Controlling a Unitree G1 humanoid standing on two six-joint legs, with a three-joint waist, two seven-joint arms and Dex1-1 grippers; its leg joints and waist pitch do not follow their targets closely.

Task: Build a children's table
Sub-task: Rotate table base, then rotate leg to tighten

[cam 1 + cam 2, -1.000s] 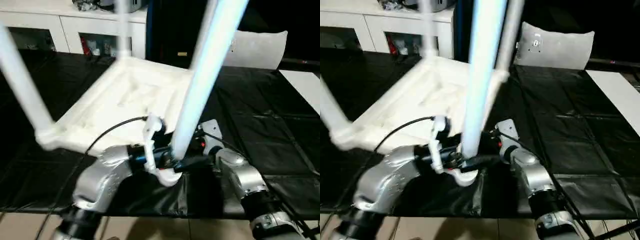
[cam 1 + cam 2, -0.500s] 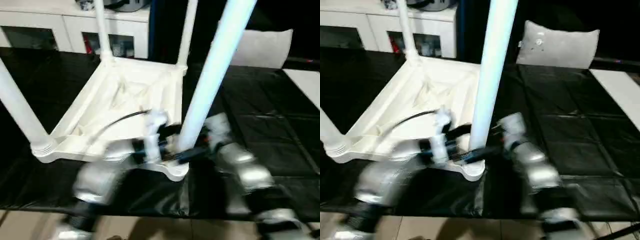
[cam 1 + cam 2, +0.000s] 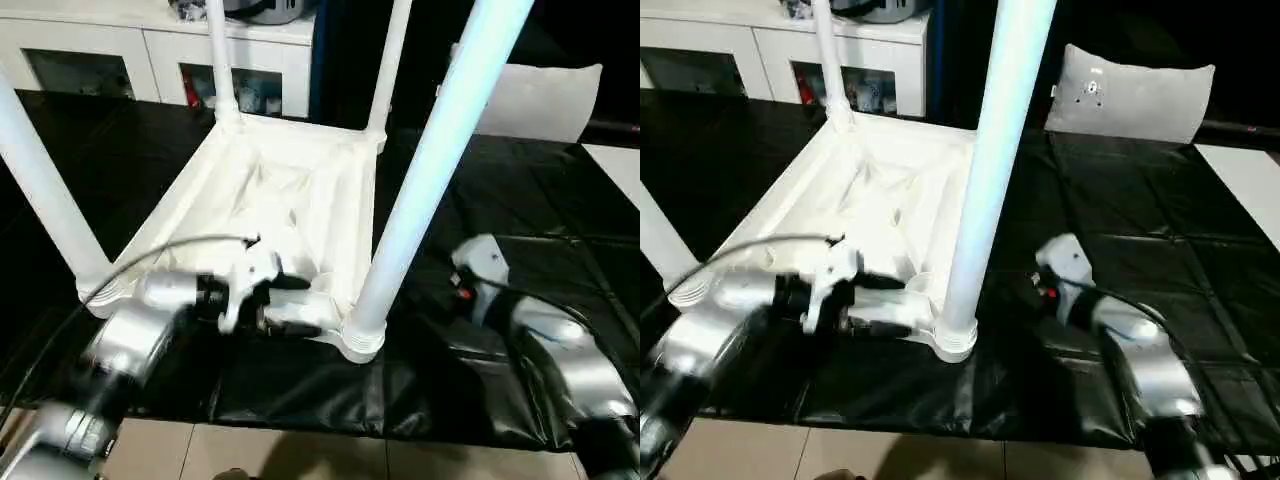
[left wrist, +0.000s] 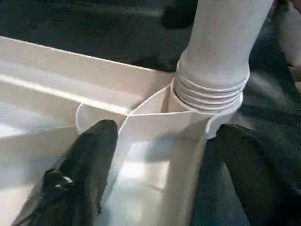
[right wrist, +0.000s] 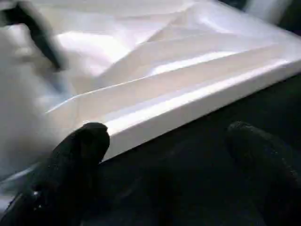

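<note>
1. The children's table [image 3: 290,190] lay upside down on a black sheet [image 3: 520,200] that covered the work surface, ribbed underside up, with its four white legs [image 3: 440,150] standing up from the corner sockets.
2. Beyond the sheet stood a white cabinet [image 3: 150,60] with glass doors, and to the right of it a grey-white pillow [image 3: 540,100] leaned against a dark background.
3. A strip of pale tiled floor [image 3: 300,455] showed along the near edge of the sheet.
4. The left gripper [image 4: 160,160] had its black fingers [image 4: 89,160] spread, one inside the tabletop rim and one outside it, just beside the near corner socket [image 4: 209,101] and its leg.
5. The right gripper [image 5: 164,155] was spread wide over the black sheet, near the tabletop's edge, holding nothing.
</note>
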